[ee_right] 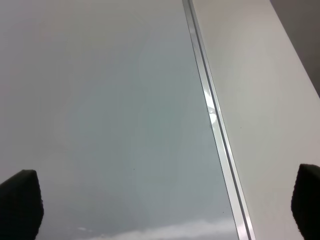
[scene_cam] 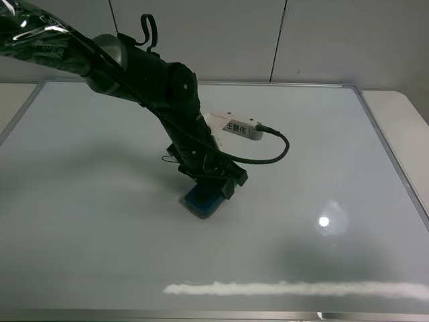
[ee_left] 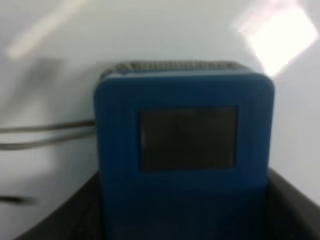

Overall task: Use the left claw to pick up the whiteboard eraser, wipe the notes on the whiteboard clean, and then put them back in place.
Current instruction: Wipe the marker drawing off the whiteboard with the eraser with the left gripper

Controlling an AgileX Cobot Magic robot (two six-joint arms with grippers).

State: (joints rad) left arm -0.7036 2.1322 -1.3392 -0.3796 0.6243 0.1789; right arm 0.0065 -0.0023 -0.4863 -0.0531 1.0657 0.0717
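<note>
The left claw (scene_cam: 209, 193) reaches down onto the middle of the whiteboard (scene_cam: 80, 201) and is shut on the whiteboard eraser (scene_cam: 203, 202), a teal-blue block pressed flat on the board. In the left wrist view the eraser (ee_left: 185, 150) fills the frame, with dark fingers (ee_left: 292, 202) at either side. A thin black bit of the notes (scene_cam: 166, 159) peeks out just left of the claw; blurred dark strokes (ee_left: 45, 128) lie beside the eraser. My right gripper (ee_right: 165, 210) hangs open over the board's right edge, nothing between its fingertips.
The silver frame (ee_right: 215, 125) runs along the board's right side, with pale table (ee_right: 260, 75) beyond. A white glare streak (scene_cam: 295, 288) and a bright light spot (scene_cam: 324, 221) lie on the near right of the board. A grey panelled wall (scene_cam: 322, 40) stands behind.
</note>
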